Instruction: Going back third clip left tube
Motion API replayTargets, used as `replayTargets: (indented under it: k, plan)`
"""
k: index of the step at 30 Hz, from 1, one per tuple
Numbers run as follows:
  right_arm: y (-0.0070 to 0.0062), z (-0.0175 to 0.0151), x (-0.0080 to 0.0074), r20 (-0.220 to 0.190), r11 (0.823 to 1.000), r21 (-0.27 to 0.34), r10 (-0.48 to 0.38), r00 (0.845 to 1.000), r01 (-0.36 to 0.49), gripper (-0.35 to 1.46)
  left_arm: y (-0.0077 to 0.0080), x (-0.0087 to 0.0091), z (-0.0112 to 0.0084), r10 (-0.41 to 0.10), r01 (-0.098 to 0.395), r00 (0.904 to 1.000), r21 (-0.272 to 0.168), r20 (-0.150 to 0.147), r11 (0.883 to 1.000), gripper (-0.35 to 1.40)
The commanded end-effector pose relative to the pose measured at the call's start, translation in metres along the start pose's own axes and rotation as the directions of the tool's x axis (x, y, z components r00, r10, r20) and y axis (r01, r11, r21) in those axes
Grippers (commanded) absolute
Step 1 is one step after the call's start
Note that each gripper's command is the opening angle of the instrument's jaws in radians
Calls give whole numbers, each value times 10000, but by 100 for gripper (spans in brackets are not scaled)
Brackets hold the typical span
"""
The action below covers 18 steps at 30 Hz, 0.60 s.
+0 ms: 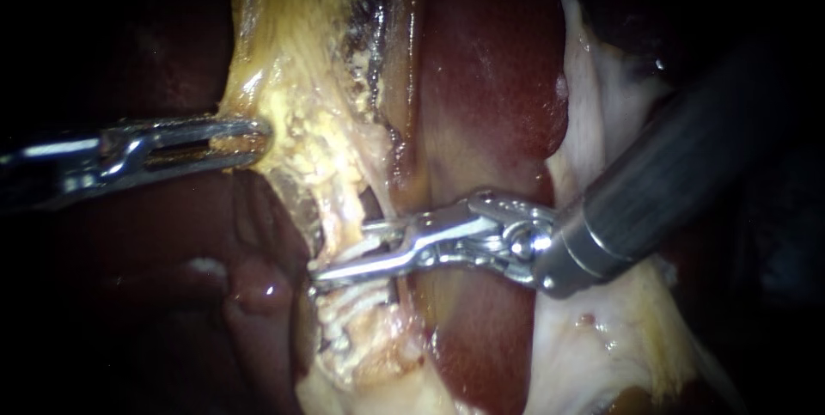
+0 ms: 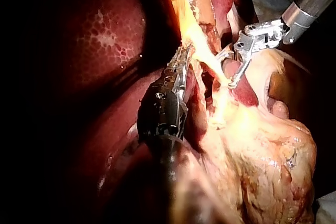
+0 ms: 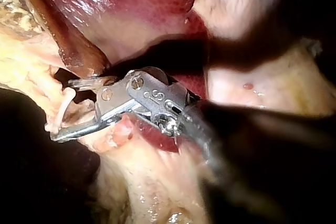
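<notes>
Looking through the endoscope, I have my right instrument [image 1: 344, 252] coming in from the upper right, its dark shaft lying over pale tissue [image 1: 601, 123] and its metal wrist over the dark red liver [image 1: 494, 80]. Its jaws are released: a clear gap shows between them, and nothing is clamped. The tube [image 1: 344, 204], a thin pale-yellow strand beside the liver's edge, runs down through that gap, crossing from the upper jaw to the lower one. A small dark opening separates the tube from the brownish strip along the liver's edge. Just under the lower jaw, pale bands [image 1: 361, 295] lie across the tube; I cannot tell whether they are clips or frayed tissue.

In the right wrist view the clip on the tube shows as a thin white piece bowed between the two parted jaws, with the liver's edge just beyond the upper jaw.

My left instrument [image 1: 253, 133] enters from the left and is clenched on the yellow tissue [image 1: 292, 54] above the tube, its jaws lying together with the tissue's edge pinched between them. The left wrist view shows the same grip: the jaws hold a stretched yellow band, and the right instrument sits near it but apart, on the band's other side.
</notes>
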Motion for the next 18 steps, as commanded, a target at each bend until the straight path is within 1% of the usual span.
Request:
replayTargets:
  k: [1,4,7,8,13,16,18]
  plan:
    - [-1,-6,-1,-10,9998,-72,-175,9998,175,60,0,0,0,3,-3,10000,1,-1,10000,-35]
    - [-5,-25,-3,-18,9983,-207,-552,9985,552,60,0,0,0,3,-3,10000,1,-1,10000,-35]
    - [-7,-44,5,-49,9955,-416,-854,9963,852,60,0,0,0,3,-3,10000,1,-1,10000,-35]
    - [-8,-50,9,-58,9953,-434,-870,9962,867,60,0,0,0,3,-3,10000,1,-1,10000,-35]
    - [-13,-84,41,-74,9883,-572,-1422,9898,1416,60,0,0,0,2,-2,10000,1,-1,10000,-35]
    - [-18,-104,56,-52,9816,-600,-1818,9833,1811,60,0,0,-1,3,-3,10000,1,-1,10000,-35]
    - [-21,-114,64,-35,9770,-632,-2042,9789,2035,60,0,0,-1,2,-2,10000,0,-1,10000,-35]
